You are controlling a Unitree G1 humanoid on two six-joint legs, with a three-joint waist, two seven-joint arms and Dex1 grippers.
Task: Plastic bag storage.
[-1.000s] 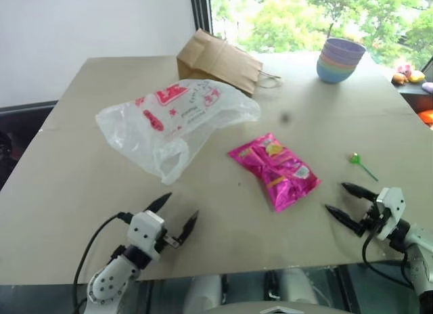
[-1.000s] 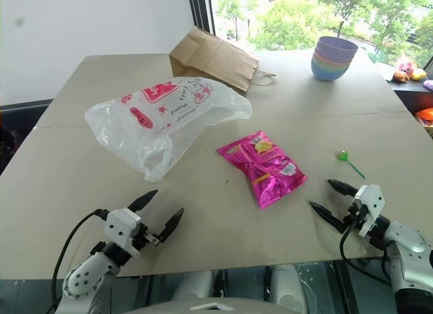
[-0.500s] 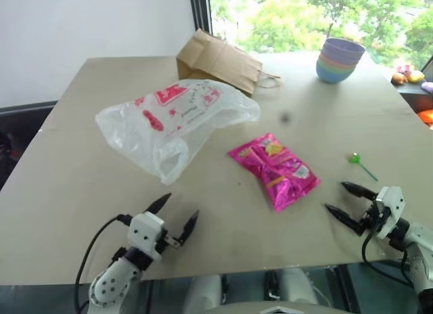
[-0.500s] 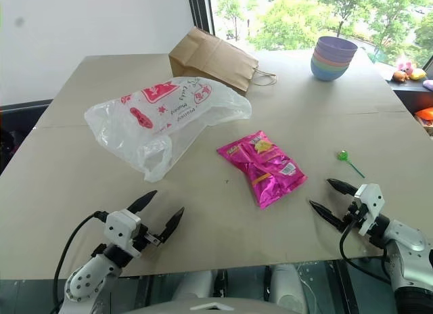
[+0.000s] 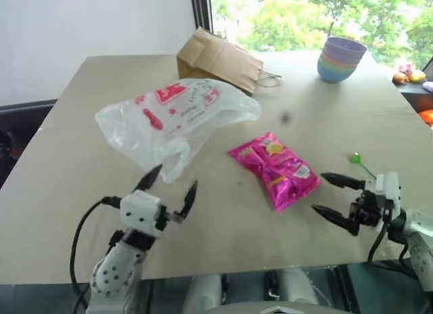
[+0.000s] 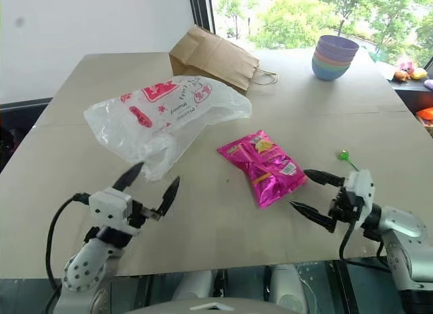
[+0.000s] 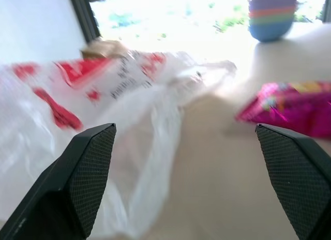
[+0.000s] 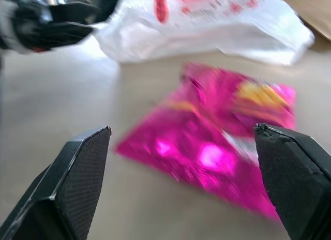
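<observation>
**Both grippers spread and empty over the tabletop**

There is one of each loose thing on the tan tabletop (image 5: 61,212): one plastic bag (image 5: 176,118), one pink snack packet (image 5: 274,166), one brown paper bag (image 5: 218,60), one green lollipop (image 5: 360,164), plus one stack of pastel bowls (image 5: 341,58).

The plastic bag lies crumpled at about 10 o'clock from the tabletop's middle, the paper bag just beyond it at 12 o'clock. The snack packet lies near the middle, the bowls at 2 o'clock, the lollipop at 4 o'clock.

The left gripper (image 5: 168,188) hangs above the near edge at 7 o'clock, fingers spread wide and angled slightly upward toward the plastic bag, holding nothing. The right gripper (image 5: 330,196) sits at 5 o'clock, roughly level, fingers spread and aimed leftward at the snack packet, holding nothing.

The plastic bag carries red printed marks and writing, too small to read.
</observation>
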